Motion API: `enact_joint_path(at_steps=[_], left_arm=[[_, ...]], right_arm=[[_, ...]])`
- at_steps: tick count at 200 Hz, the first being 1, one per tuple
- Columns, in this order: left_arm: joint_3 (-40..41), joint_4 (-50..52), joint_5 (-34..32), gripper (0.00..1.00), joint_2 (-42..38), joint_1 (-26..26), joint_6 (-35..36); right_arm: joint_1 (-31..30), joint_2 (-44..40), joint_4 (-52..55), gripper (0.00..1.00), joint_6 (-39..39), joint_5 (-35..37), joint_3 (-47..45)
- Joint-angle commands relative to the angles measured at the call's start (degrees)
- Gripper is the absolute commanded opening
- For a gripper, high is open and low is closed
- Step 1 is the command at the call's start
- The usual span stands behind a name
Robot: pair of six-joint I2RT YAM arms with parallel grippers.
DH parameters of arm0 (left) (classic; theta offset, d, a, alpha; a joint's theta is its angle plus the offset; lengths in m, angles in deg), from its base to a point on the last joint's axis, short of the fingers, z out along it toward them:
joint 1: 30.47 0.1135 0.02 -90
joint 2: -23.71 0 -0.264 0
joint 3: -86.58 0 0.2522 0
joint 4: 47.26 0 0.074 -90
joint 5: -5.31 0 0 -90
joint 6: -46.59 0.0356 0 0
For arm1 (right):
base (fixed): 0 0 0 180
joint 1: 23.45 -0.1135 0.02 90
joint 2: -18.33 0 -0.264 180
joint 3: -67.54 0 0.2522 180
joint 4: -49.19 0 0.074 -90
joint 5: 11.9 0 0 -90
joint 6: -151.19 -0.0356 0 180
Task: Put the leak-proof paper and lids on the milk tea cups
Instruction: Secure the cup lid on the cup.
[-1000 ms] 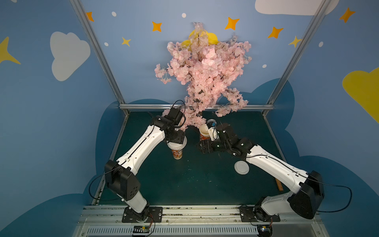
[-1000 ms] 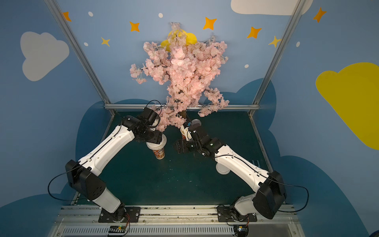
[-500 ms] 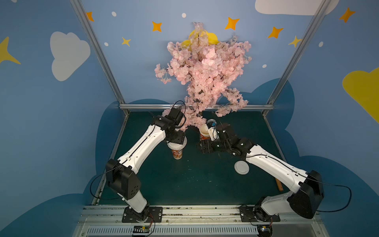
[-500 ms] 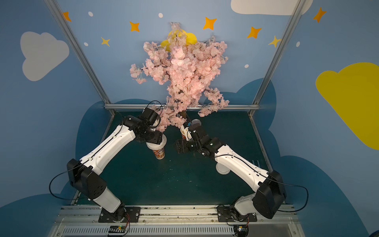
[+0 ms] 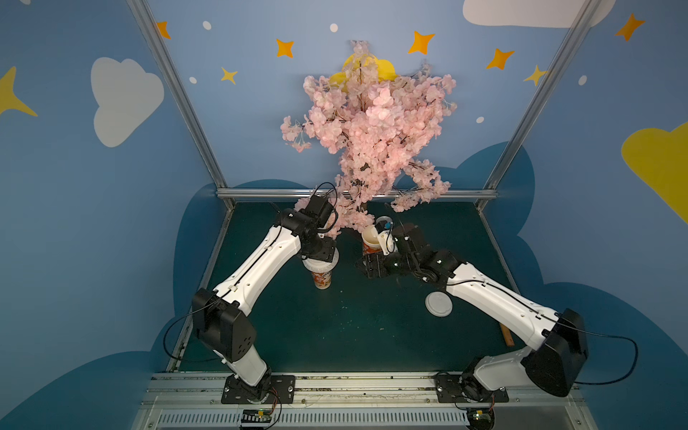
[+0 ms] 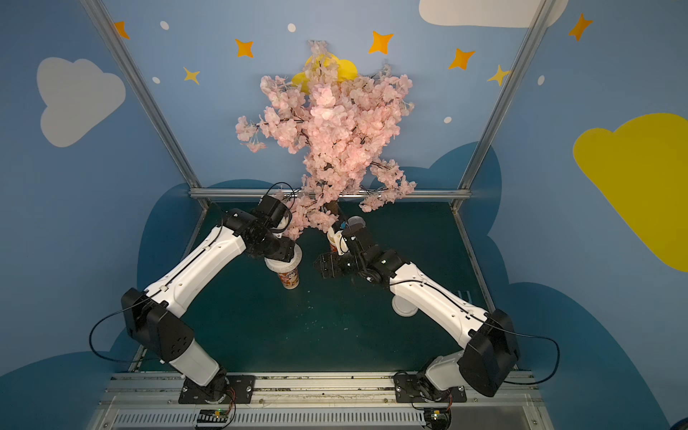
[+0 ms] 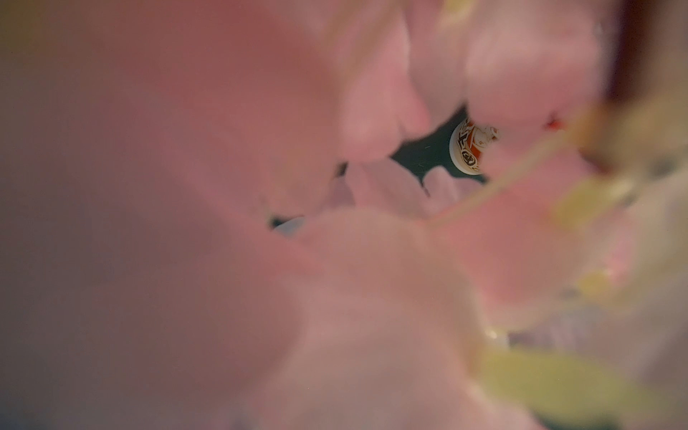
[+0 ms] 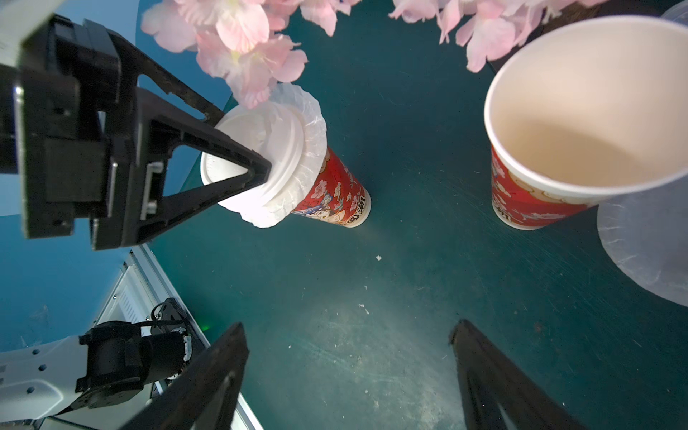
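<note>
Green mat [image 8: 391,298]; left jaws clamp smooth lid [image 8: 286,156] over crinkled paper [image 8: 314,141]; right jaws apart.

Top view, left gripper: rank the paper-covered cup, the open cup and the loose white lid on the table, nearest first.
1. covered milk tea cup: directly under the left gripper, which clasps its white lid.
2. open milk tea cup: farther back, toward the robot's right.
3. loose lid: farthest, front right, lying flat.

Leak-proof paper [image 8: 315,124] is crinkled; lid [image 8: 257,137] smooth plastic.
</note>
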Motion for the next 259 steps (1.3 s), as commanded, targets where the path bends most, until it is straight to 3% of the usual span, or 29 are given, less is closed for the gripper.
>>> enact_joint_path(at_steps=[1, 259], left_arm=[[-0.7, 0.4, 0.5, 0.77, 0.8, -0.3, 0.4], [0.8, 1.2, -0.4, 0.77, 2.2, -0.5, -0.3]], right_arm=[[0.1, 0.2, -1.0, 0.86, 0.0, -0.2, -0.2], [0.2, 3.0, -1.9, 0.86, -0.6, -2.7, 1.4]])
